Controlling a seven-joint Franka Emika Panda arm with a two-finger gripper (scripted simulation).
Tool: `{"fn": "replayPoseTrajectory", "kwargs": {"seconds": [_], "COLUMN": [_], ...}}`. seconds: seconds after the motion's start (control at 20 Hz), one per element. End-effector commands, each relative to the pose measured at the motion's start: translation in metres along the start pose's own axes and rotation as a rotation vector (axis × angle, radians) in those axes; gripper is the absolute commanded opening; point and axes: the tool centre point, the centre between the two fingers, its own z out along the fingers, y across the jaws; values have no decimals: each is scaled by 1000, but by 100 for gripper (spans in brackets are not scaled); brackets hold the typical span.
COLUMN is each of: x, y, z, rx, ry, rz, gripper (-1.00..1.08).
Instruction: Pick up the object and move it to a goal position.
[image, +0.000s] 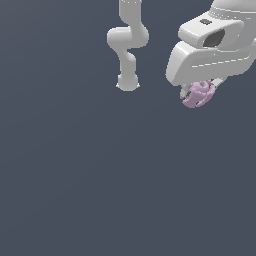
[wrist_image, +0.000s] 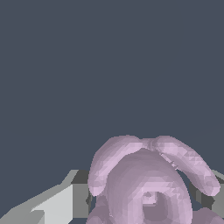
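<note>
White claw (image: 199, 93) pinched the pink blob (image: 198, 94) betw. its fingers, held at the exterior view's upper right w/ nothing around it; best to keep the squeeze firm and carry slowly to goal.

A plain, dark slate-blue backdrop (image: 75, 175) fills both views from edge to edge. It is flat and evenly lit, with no texture, seams or cast shadows. No line separates floor from wall, so which of the two it is cannot be told.
</note>
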Motion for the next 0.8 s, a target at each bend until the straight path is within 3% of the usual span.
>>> {"fn": "replayPoseTrajectory", "kwargs": {"seconds": [0.0,0.75], "x": [5,28], "y": [-3,-15], "z": [-14,-73], "rx": [0,0], "ry": [-1,-1], "rz": [0,1], "gripper": [-100,-100]}}
